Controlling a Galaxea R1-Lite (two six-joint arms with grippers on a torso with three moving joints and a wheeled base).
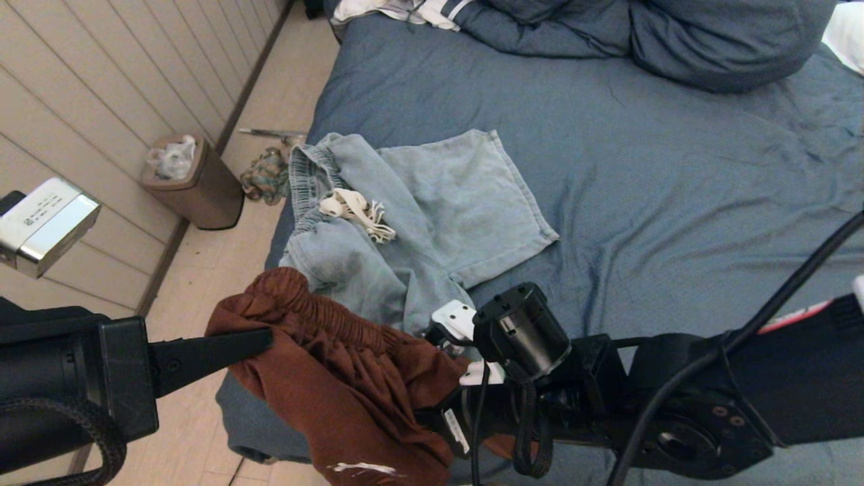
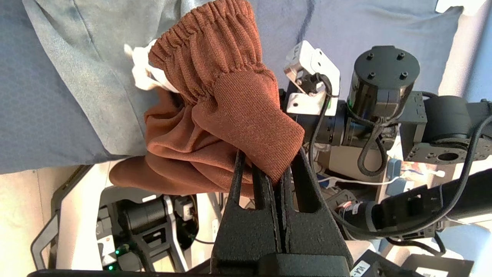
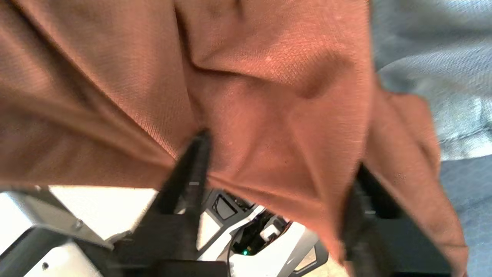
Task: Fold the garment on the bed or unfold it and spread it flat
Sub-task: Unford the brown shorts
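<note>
A rust-brown garment (image 1: 337, 385) with a gathered elastic waistband hangs over the near left corner of the bed (image 1: 675, 202). My left gripper (image 1: 266, 337) is shut on the garment's ribbed edge (image 2: 246, 115), with the cloth pinched between its tips (image 2: 269, 169). My right gripper (image 3: 280, 154) is pushed into the brown fabric (image 3: 269, 77) from the right. Its jaws stand apart, and a fold of cloth drapes between the two fingers. In the head view the right wrist (image 1: 520, 337) hides those fingers.
Light blue denim shorts (image 1: 439, 209) with a white drawstring (image 1: 358, 209) lie crumpled on the bed just beyond the brown garment. A bunched blue duvet (image 1: 675, 40) fills the far end. A brown waste bin (image 1: 192, 182) and a cloth bundle (image 1: 266, 175) sit on the floor at left.
</note>
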